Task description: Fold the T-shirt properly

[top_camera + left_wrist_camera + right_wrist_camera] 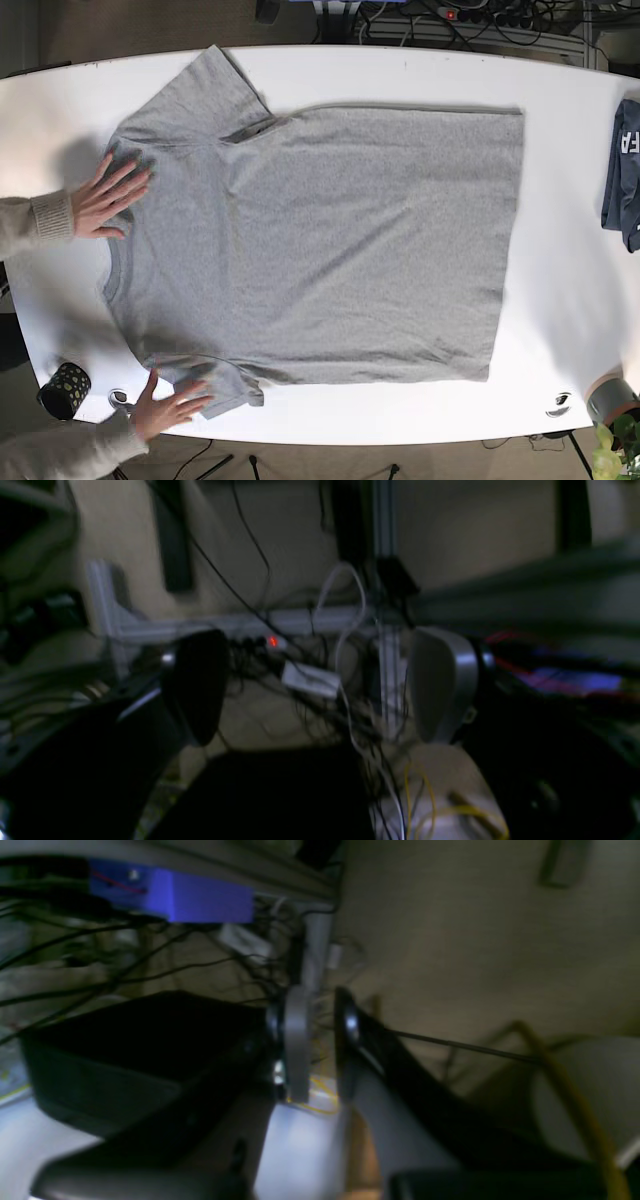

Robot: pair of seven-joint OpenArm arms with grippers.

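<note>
My left claw (320, 685) is spread wide, one dark finger (197, 685) and one silver finger (440, 682) well apart, with nothing between them; behind it I see only blurred cables (320, 680) and a metal frame (235, 622) below the table level. My right claw (315, 1045) has its two fingers close together with a narrow gap, and it pinches nothing; a blue box (200, 900) and more wires are behind it. Neither claw shows in the base view. There, the grey T-shirt (330, 240) lies flat on the white table (560, 390). Its long axis runs across the table from left to right of the view: the collar (118, 270) points to the left edge and the hem (505, 240) to the right. One sleeve (205, 95) spreads toward the far edge, the other sleeve (215, 385) is near the close edge and looks a little bunched. A person's hand (105, 200) presses on the shoulder part near the collar, and a second hand (170, 405) touches the near sleeve. A dark blue cloth (622, 180) lies at the right edge of the table, well apart from the T-shirt.
</note>
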